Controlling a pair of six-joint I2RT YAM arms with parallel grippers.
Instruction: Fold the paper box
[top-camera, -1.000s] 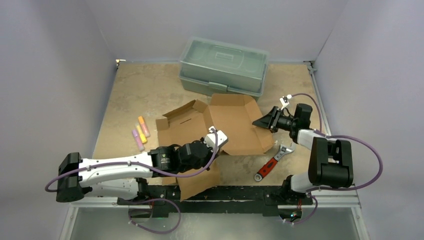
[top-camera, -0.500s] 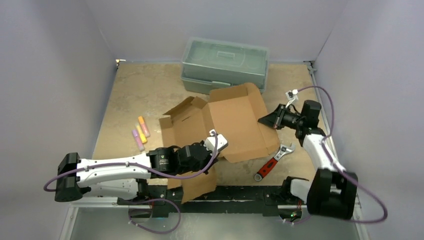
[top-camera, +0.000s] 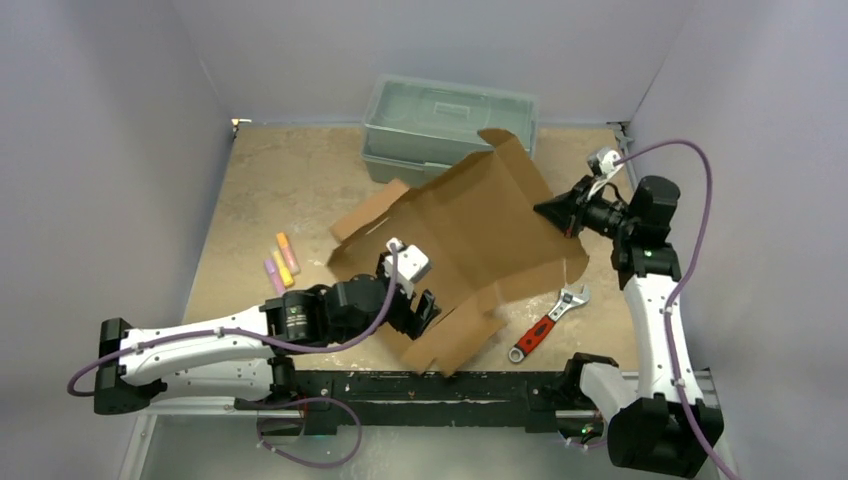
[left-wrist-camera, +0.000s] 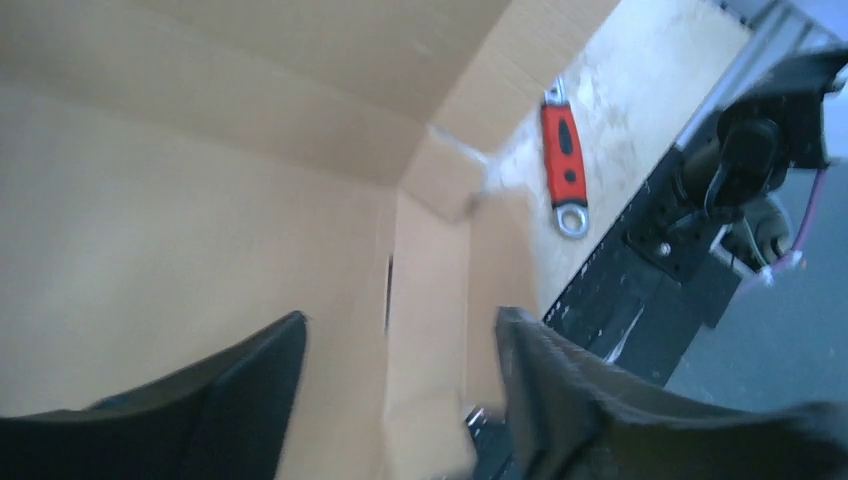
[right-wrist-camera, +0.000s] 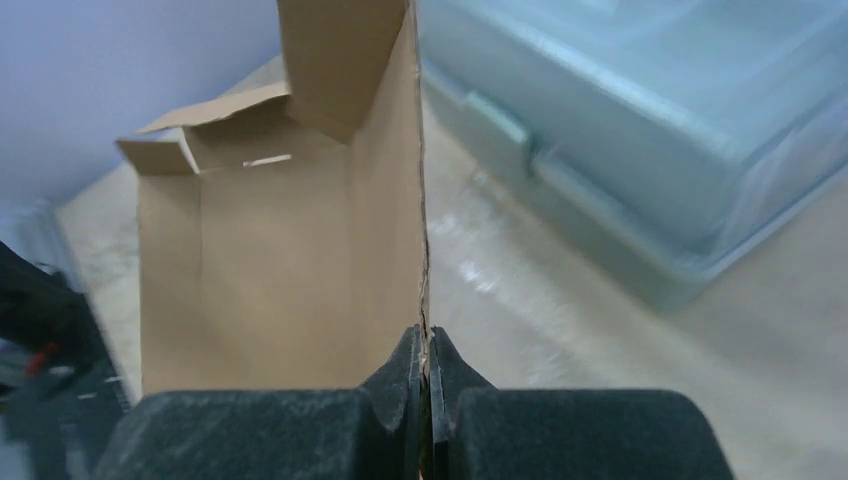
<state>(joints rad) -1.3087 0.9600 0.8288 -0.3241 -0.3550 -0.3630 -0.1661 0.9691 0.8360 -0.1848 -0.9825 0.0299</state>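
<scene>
Paper box (top-camera: 470, 225): an open brown sheet tilted up off the bench (top-camera: 290, 180), in front of the grey-green toolbox (top-camera: 440, 120). Right gripper (right-wrist-camera: 427, 345), pressed together, pinches the sheet's right edge. Left gripper (left-wrist-camera: 400, 335), fingers spread, faces the sheet's near-left panels. A red-handled wrench (top-camera: 545, 325) lies nearby.

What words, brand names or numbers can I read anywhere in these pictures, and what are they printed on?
No text can be read in any view.
On the cardboard box: nothing, plain brown with no print.
On the toolbox: no label shows.
On the wrench: any marking on the red handle is too blurred to read.
On the markers: too small to tell.
</scene>
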